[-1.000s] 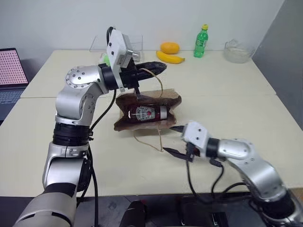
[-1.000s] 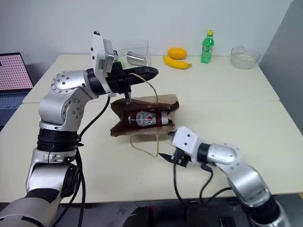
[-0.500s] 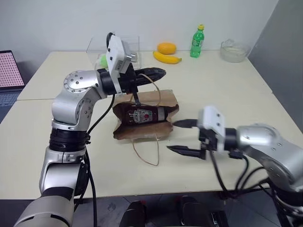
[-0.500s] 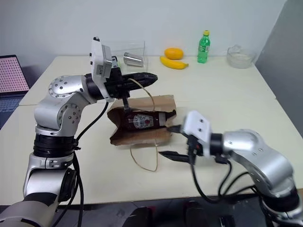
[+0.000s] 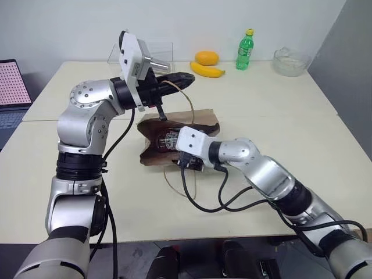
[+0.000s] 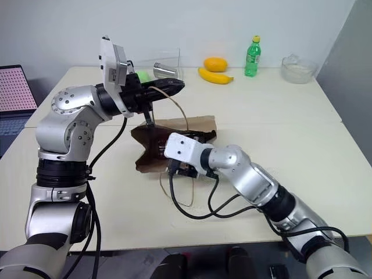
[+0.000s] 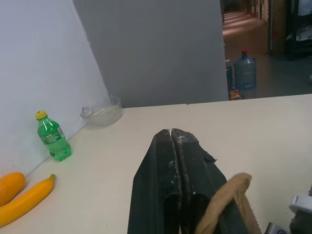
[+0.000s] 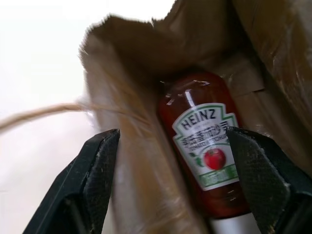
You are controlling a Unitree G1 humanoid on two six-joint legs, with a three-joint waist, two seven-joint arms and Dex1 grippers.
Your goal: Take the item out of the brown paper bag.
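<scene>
Nearest, the right gripper (image 8: 170,195) sits at the open mouth of the brown paper bag (image 5: 200,125), its two black fingers (image 8: 92,175) spread wide and closed on nothing. In the right wrist view one finger lies outside the bag's paper wall and the other lies on the far side of the ketchup bottle (image 8: 207,151); the bottle sits between them, and whether either finger touches it cannot be told. The bottle is inside the bag, lying on its side (red, with a white and dark label bearing a tomato), and a sliver of it shows in the left eye view (image 5: 168,139) just past the gripper's white housing.

The bag lies on its side on the cream table (image 5: 279,116), its mouth turned toward the robot. One thin tan loop handle (image 5: 185,186) trails loose on the tabletop on the near side of the bag. The other handle (image 6: 174,102) rises from the bag up to the left gripper (image 6: 171,87), which hangs above the bag with its fingers (image 7: 165,185) pressed tight together, pinching that loop.

Farther back on the table lie a yellow banana (image 5: 208,70) and an orange fruit (image 5: 207,57) close together, with a green soda bottle (image 5: 246,50) standing upright just beside them and a clear glass bowl (image 5: 290,61) toward the right corner. A clear plastic box (image 6: 160,64) stands behind the left arm, and a laptop (image 5: 13,87) sits at the far left.
</scene>
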